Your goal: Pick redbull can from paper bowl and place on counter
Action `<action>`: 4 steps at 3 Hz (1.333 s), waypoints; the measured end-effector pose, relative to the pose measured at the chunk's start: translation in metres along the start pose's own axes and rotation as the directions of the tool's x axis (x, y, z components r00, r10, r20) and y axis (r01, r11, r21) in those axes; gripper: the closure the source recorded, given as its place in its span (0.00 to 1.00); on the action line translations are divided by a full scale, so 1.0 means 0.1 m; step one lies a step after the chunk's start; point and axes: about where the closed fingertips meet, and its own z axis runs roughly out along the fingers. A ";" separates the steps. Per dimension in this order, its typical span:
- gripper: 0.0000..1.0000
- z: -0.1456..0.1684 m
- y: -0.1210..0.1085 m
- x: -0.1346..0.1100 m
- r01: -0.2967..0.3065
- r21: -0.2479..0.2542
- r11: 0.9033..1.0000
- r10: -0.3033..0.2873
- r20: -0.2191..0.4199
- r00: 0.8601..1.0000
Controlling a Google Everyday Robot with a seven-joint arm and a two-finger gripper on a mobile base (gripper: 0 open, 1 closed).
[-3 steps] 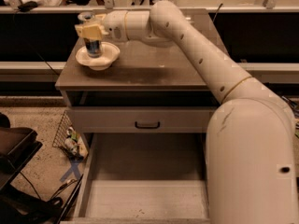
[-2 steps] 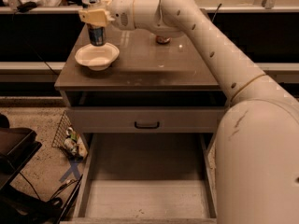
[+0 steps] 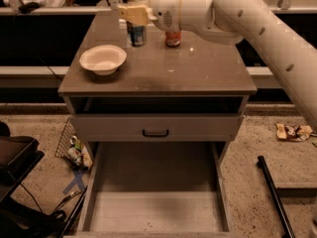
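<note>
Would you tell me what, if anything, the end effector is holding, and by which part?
The end effector holds the redbull can by its upper end, at the back of the counter.

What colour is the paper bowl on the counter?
The paper bowl is white, in the camera view; the gripper holds the redbull can farther back.

**What else we see around the cabinet**

We see an orange-red soda can (image 3: 173, 37) standing upright just right of the gripper (image 3: 133, 15), which is near the top of the view, left of centre. Lower down is a drawer front (image 3: 109, 129) with a black handle (image 3: 155, 132), and under it the bottom drawer (image 3: 153, 207) is pulled out. On the floor we find litter (image 3: 78, 153) and a blue tape cross (image 3: 74, 181) at left, and a crumpled wrapper (image 3: 292, 131) and a black rod (image 3: 275, 197) at right.
</note>
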 end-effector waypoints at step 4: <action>1.00 -0.47 -0.42 0.93 -0.055 0.203 0.978 0.079 -0.113 0.990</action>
